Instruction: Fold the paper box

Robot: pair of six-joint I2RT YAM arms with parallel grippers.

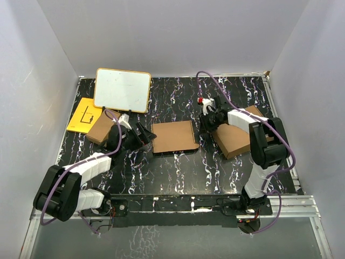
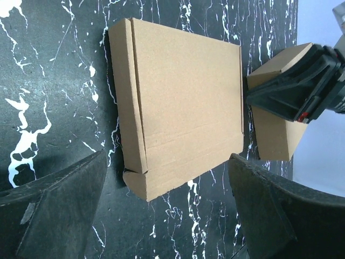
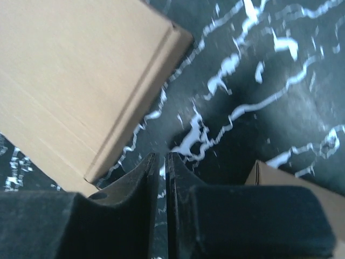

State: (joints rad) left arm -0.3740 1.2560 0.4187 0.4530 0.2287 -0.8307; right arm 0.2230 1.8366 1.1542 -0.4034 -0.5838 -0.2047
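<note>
Between left box (image 1: 96, 132) and right box (image 1: 235, 142): paper box (image 1: 173, 137).

The paper box (image 1: 173, 137) is plain tan-brown cardboard; the table (image 1: 178, 175) is black, veined with white marbling; the whiteboard (image 1: 122, 90) is white, edged orange; the sheet (image 1: 82, 116) is yellow with black lines; the walls (image 1: 161, 32) are pale grey

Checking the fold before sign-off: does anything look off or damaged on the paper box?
Mostly fine: the paper box has its lid down, but the front flap isn't tucked in. The oddity shows in the left wrist view, where the whole flap sticks out along the near edge.
</note>
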